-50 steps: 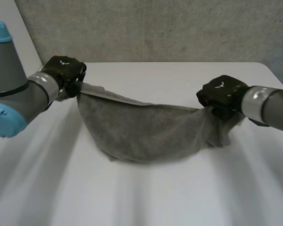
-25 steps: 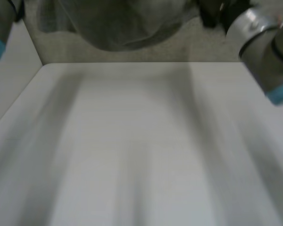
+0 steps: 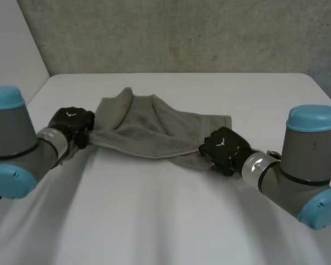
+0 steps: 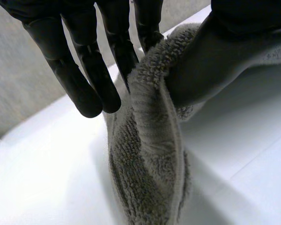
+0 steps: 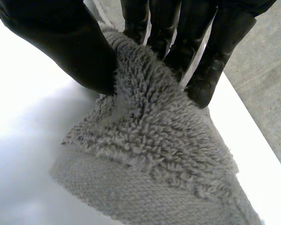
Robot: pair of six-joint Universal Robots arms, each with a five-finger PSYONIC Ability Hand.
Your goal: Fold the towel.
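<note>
The towel is one plain grey-brown shade all over. In the wrist views its looped pile reads light grey, with a flat woven band of the same grey along the edge. The left hand, at the middle left of the head view, is black with a small white mark on its back. The right hand, right of centre, is black with a like mark. The left arm and right arm are grey with light-blue caps. The worktop is white. The wall across the upper frame is mottled grey.
</note>
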